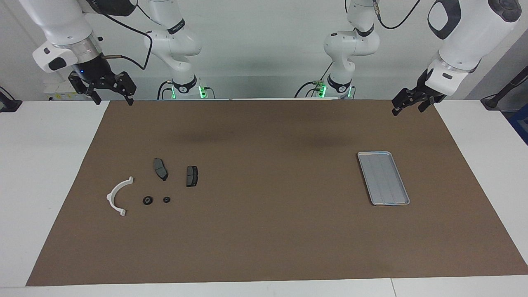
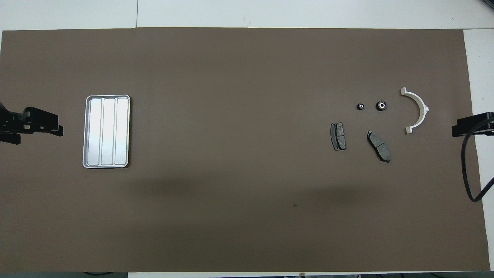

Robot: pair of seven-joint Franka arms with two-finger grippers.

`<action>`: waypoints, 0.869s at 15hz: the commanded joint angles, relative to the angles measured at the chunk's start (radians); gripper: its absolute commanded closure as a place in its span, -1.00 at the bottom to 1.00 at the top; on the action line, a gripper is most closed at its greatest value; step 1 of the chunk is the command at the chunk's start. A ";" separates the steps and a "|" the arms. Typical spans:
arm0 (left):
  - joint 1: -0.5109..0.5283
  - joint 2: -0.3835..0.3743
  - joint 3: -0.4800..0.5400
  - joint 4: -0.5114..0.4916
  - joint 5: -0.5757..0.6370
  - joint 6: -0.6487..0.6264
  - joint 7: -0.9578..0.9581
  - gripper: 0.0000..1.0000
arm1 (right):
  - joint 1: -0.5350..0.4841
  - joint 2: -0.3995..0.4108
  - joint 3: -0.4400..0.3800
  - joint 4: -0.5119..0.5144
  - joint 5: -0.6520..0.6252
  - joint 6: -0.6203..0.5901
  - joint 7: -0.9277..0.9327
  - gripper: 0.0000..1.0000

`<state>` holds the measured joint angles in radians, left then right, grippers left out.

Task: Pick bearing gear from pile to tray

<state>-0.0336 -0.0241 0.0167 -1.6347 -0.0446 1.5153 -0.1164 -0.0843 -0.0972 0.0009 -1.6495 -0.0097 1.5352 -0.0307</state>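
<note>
The pile lies on the brown mat toward the right arm's end. In it are two small black round bearing gears [image 1: 147,200] [image 1: 166,199], a white half-ring bracket [image 1: 118,196] and two dark grey plates [image 1: 160,168] [image 1: 192,175]. In the overhead view the gears [image 2: 381,105] [image 2: 360,106] sit farther from the robots than the plates. The silver ribbed tray [image 1: 383,178] [image 2: 106,131] lies toward the left arm's end with nothing in it. My right gripper [image 1: 114,100] [image 2: 469,129] hangs open, high over the mat's edge at its end. Over the edge at the left arm's end, my left gripper [image 1: 408,109] [image 2: 40,129] waits open.
The brown mat [image 1: 264,231] covers most of the white table [image 1: 49,173]. A black cable [image 2: 469,170] loops down from the right arm over the mat's edge. A wide stretch of bare mat lies between pile and tray.
</note>
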 commanded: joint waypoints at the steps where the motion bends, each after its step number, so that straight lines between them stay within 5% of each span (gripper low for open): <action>1: 0.001 -0.013 -0.004 0.004 0.020 -0.014 0.008 -1.00 | -0.003 -0.019 0.004 -0.013 0.016 -0.015 0.015 -1.00; 13: 0.001 -0.011 -0.009 0.007 0.019 -0.009 0.000 -1.00 | -0.003 -0.019 0.004 -0.013 0.016 -0.012 0.012 -1.00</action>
<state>-0.0336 -0.0244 0.0117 -1.6334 -0.0446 1.5155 -0.1164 -0.0843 -0.0972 0.0009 -1.6495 -0.0097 1.5352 -0.0307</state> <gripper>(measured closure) 0.000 0.000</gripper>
